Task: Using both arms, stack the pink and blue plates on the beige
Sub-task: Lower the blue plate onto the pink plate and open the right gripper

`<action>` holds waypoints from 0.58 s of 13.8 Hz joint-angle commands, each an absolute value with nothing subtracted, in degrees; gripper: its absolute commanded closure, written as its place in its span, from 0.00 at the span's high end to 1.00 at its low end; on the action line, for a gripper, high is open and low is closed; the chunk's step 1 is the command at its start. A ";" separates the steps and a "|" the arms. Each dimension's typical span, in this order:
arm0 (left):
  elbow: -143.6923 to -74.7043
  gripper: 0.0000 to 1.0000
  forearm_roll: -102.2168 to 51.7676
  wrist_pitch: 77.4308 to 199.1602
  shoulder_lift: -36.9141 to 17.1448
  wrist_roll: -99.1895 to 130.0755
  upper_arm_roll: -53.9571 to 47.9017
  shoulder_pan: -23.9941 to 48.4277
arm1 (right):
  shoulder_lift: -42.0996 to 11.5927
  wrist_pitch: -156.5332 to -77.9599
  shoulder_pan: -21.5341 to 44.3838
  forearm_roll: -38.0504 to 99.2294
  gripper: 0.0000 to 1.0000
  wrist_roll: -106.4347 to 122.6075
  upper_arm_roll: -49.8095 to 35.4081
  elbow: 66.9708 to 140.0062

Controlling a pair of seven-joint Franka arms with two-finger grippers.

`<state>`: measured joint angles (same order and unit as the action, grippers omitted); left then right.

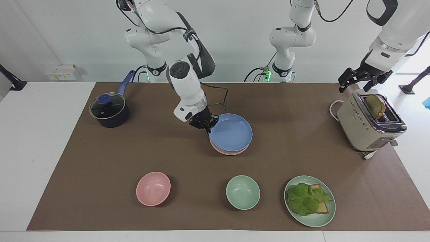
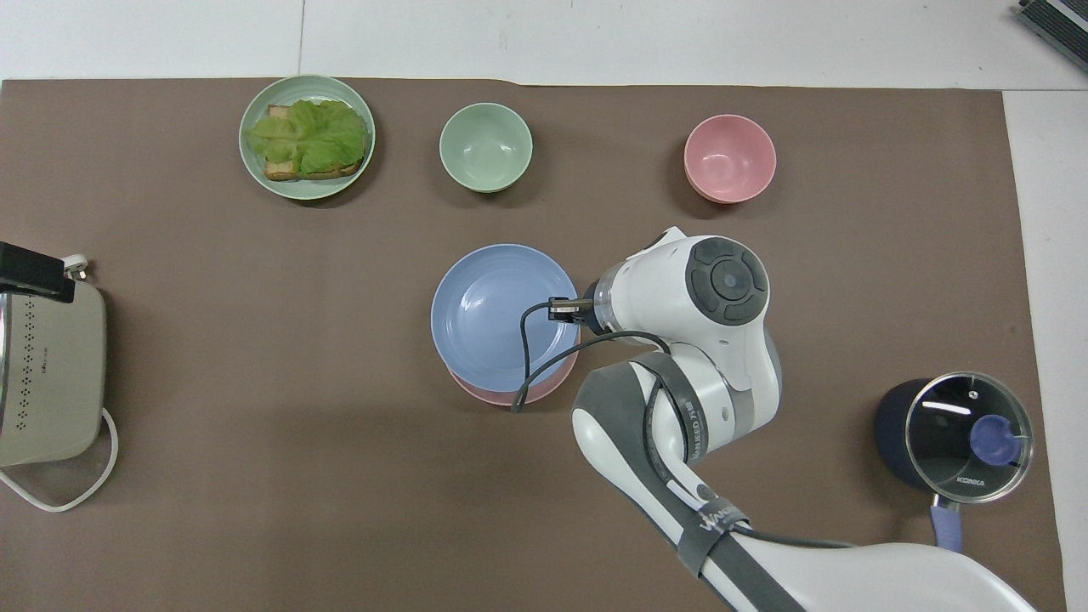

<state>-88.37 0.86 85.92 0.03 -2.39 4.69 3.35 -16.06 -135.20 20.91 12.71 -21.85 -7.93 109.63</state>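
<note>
The table (image 1: 43,151) is carrying a brown mat (image 1: 134,151); lying on the mat are a lidded pot (image 1: 109,111), toaster (image 1: 368,124), pink bowl (image 1: 153,188), green bowl (image 1: 243,192), green plate (image 1: 327,215), and plate stack (image 1: 231,151).
</note>
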 commanded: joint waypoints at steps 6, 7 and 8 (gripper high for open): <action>-89.74 1.00 1.23 86.04 1.23 -2.37 4.48 2.99 | -16.44 -137.20 21.01 13.01 0.00 -18.64 -7.82 112.23; -89.74 1.00 1.23 86.04 1.23 -2.37 4.48 2.99 | -16.52 -137.11 20.74 13.01 0.00 -17.41 -7.82 112.32; -89.74 1.00 1.14 86.04 1.23 -2.37 4.48 2.99 | -16.61 -137.20 20.66 13.01 0.00 -17.05 -7.82 112.59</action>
<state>-88.37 0.86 85.92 0.03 -2.39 4.69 3.35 -17.14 -135.87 21.34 12.66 -19.52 -7.64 111.20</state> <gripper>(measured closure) 0.000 0.952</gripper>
